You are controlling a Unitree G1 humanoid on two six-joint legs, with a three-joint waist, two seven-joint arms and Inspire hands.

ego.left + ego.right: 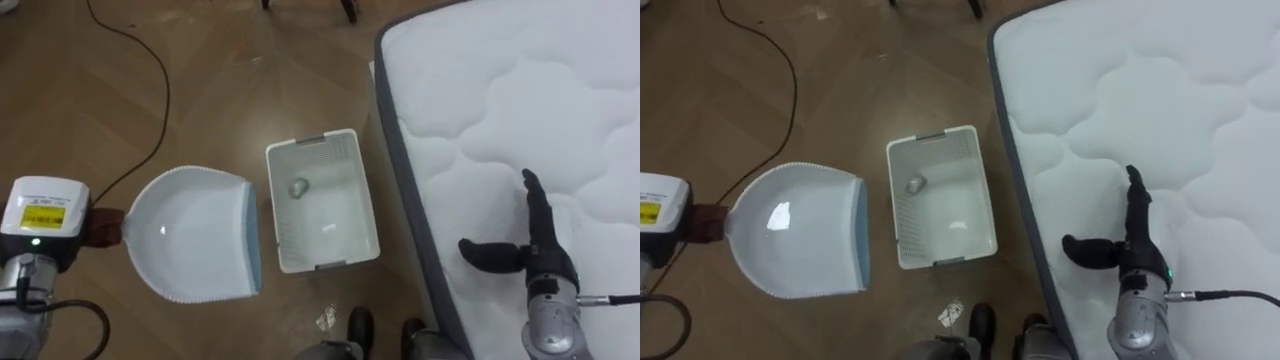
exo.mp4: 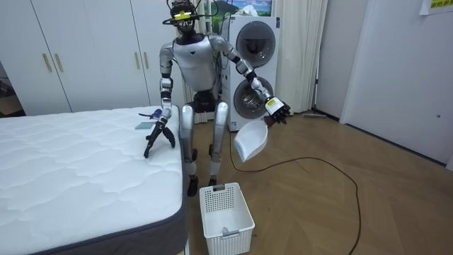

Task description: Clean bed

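Observation:
I stand at the side of the bed's white quilted mattress (image 1: 520,90). My right hand (image 1: 541,243) hovers open over the mattress near its edge, fingers straight and thumb spread. My left hand (image 2: 276,108) is shut on the handle of a white dustpan (image 1: 195,235), held out over the wooden floor with its mouth toward a white plastic basket (image 1: 372,215). The basket stands on the floor between the dustpan and the bed. A small grey crumpled piece (image 1: 298,187) lies inside it.
A small pale scrap (image 1: 325,318) lies on the floor by my feet. A dark cable (image 1: 150,60) trails across the floor on my left. Behind me stand a washing machine (image 2: 255,57) and white wardrobes (image 2: 71,49).

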